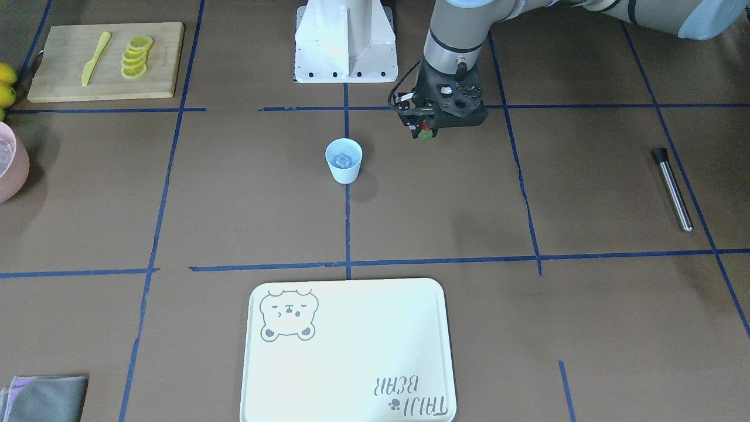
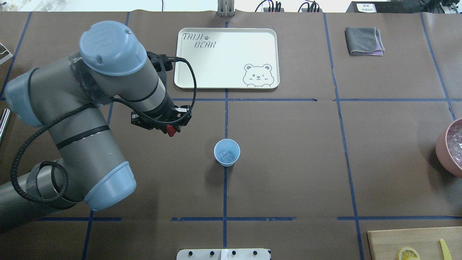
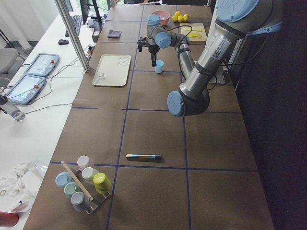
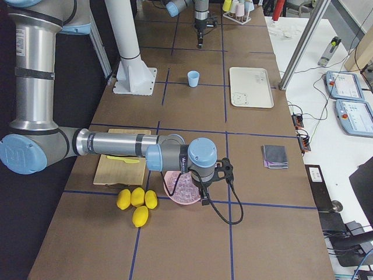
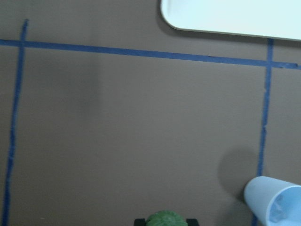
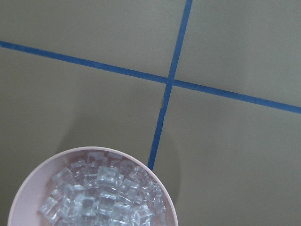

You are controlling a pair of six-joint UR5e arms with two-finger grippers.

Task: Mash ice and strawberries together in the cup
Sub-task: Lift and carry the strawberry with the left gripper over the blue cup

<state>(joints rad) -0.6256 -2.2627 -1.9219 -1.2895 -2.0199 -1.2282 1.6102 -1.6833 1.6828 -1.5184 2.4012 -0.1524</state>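
Left claw (image 1: pixel 426 130) is seen clamped on one strawberry (image 2: pixel 170 130), which is held clear above the surface (image 1: pixel 586 193); its green cap shows at the bottom edge of the left wrist view. The strawberry is held near the cup (image 2: pixel 226 153), on the robot's left of it and not over its mouth. One cup stands by itself, upright on a blue tape line about the middle of the surface, and one cube of ice (image 1: pixel 343 158) is seen inside it. Bare surface is left on every side of the cup. One tray (image 1: pixel 351 351) lies well apart at the far edge, and one rod (image 1: pixel 672 189) lies well apart toward the robot's left. One bowl (image 2: pixel 443 150), heaped with many cubes (image 6: pixel 99 193), stands by the robot's right edge, with four lemons (image 4: pixel 137 204) just beside it. The right claw (image 4: pixel 201 192) is seen only from the side, over the bowl, and whether it is wide or narrow cannot be told. One board (image 1: pixel 70 88) and one cloth (image 2: pixel 362 40) occupy corners.
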